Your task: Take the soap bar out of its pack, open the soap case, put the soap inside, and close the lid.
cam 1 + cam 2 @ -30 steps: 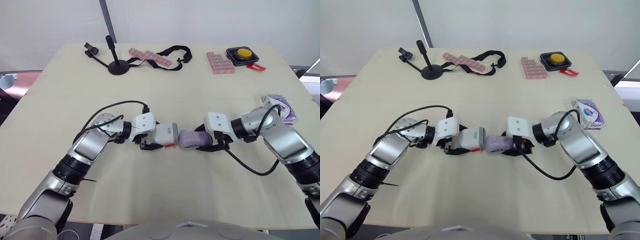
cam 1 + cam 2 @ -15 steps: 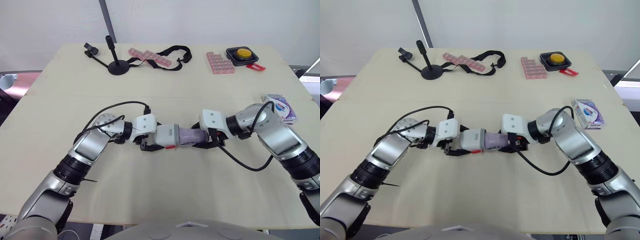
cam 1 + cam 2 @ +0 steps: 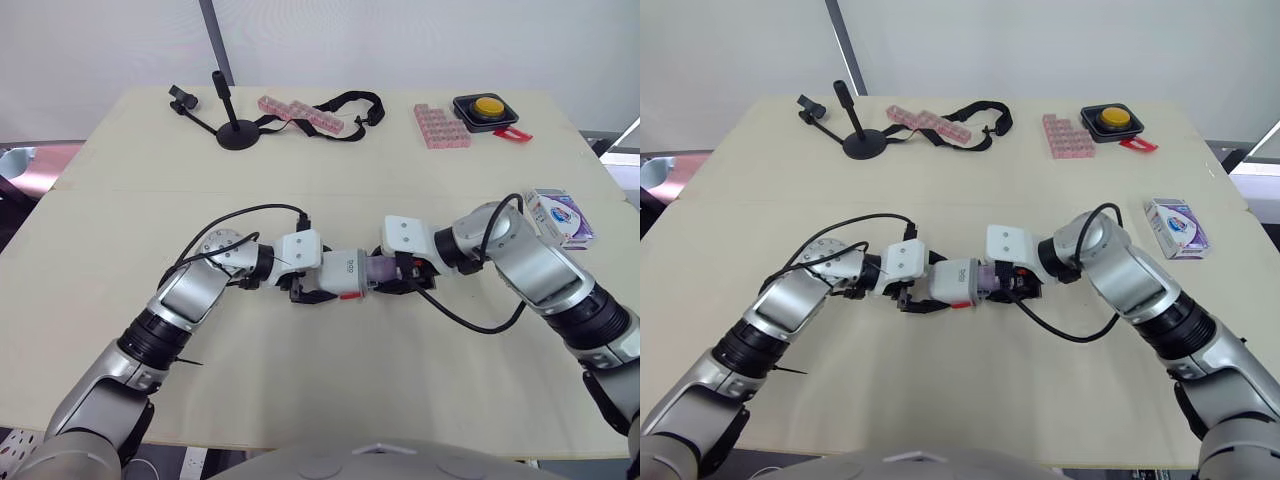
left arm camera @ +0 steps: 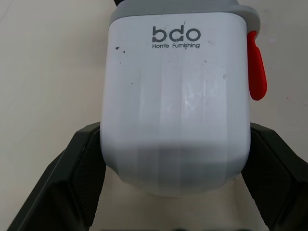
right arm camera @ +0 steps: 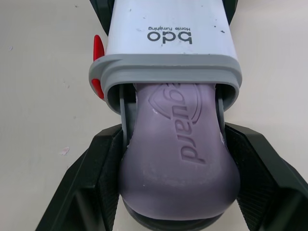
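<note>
At centre, left hand (image 4: 175, 144) grips the soap case (image 4: 175, 96), right hand (image 5: 173, 139) grips soap bar (image 5: 180, 183) partly inside.

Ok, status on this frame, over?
Left gripper shut on soap case. Right gripper shut on soap bar, bar partway into the case mouth. Nothing in the way; soap pack lies well off to the right.
</note>
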Robot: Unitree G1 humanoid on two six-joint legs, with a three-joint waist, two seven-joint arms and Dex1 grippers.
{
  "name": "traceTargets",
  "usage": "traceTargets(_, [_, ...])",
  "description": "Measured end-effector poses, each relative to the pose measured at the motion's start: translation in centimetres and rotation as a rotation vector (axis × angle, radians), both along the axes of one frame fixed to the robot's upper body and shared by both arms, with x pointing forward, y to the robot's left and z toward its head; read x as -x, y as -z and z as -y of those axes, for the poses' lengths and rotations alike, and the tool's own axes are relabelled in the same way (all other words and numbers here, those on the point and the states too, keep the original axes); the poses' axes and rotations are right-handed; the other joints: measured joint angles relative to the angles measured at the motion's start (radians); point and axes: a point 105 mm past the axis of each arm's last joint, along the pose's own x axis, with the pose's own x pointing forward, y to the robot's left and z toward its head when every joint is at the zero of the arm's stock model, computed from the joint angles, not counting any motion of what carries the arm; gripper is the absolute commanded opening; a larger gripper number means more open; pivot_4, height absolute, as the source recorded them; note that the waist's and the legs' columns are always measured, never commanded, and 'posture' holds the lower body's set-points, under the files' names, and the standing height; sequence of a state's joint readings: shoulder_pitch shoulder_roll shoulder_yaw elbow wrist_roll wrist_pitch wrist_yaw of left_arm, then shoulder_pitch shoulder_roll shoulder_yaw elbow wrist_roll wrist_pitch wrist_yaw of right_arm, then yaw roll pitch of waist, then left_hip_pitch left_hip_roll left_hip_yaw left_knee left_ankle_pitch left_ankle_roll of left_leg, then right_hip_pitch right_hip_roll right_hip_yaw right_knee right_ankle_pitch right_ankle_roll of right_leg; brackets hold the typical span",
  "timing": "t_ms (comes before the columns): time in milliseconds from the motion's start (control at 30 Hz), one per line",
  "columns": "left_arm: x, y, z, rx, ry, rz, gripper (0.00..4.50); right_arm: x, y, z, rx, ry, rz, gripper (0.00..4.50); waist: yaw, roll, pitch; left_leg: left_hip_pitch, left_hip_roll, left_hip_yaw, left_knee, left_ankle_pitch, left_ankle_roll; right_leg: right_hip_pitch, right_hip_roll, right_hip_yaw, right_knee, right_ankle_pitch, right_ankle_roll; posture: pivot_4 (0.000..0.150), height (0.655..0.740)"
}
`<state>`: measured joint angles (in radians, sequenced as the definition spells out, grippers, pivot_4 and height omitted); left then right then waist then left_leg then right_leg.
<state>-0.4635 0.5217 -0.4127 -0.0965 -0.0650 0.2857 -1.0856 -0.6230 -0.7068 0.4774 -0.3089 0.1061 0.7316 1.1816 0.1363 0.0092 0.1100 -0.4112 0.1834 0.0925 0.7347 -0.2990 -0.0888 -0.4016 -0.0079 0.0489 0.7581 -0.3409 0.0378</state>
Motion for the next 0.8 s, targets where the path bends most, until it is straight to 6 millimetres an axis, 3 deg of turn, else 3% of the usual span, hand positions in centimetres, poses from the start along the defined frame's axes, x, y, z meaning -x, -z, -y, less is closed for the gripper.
traceTargets(100, [0.0, 0.1, 0.1, -0.003, 0.002, 0.0, 3.73, 0.3, -0.4, -0.3, -0.019, -0.013, -0.001, 4.48, 0.0, 0.0, 0.0, 0.0, 0.0, 0.0, 0.0, 0.0, 0.0, 0.0, 0.0, 0.0, 0.0, 0.0, 0.0, 0.15, 0.7096])
traceTargets(333, [0.0, 0.3, 0.0, -0.018, -0.001, 0.003, 3.73, 0.5, -0.8, 0.4, -0.027, -0.01, 0.001, 4.48, 0.001, 0.0, 0.0, 0.0, 0.0, 0.0, 0.0, 0.0, 0.0, 0.0, 0.0, 0.0, 0.0, 0.0, 0.0, 0.15, 0.7096])
traceTargets(567, [0.0, 0.3, 0.1, -0.015, 0.001, 0.008, 3.73, 0.4, -1.2, 3.5, -0.106, 0.051, -0.027, 4.48, 0.006, 0.0, 0.0, -0.001, 0.0, 0.0, 0.0, 0.0, 0.0, 0.0, 0.0, 0.001, -0.001, 0.0, 0.0, 0.15, 0.7096])
traceTargets(667, [0.0, 0.3, 0.2, -0.009, 0.005, 0.01, 3.73, 0.0, -0.8, 5.2, -0.116, 0.061, -0.004, 3.62, 0.006, 0.0, 0.0, -0.001, 0.0, 0.0, 0.0, 0.0, 0.0, 0.0, 0.0, 0.001, -0.001, 0.0, 0.0, 0.15, 0.7096])
traceTargets(800, [0.0, 0.3, 0.5, 0.003, 0.01, 0.008, 3.73, 0.0, 0.2, 5.3, -0.137, 0.014, 0.043, 2.24, -0.004, 0.001, 0.001, -0.006, 0.0, 0.0, 0.0, 0.0, 0.0, 0.0, 0.0, 0.001, -0.001, 0.0, 0.0, 0.15, 0.7096])
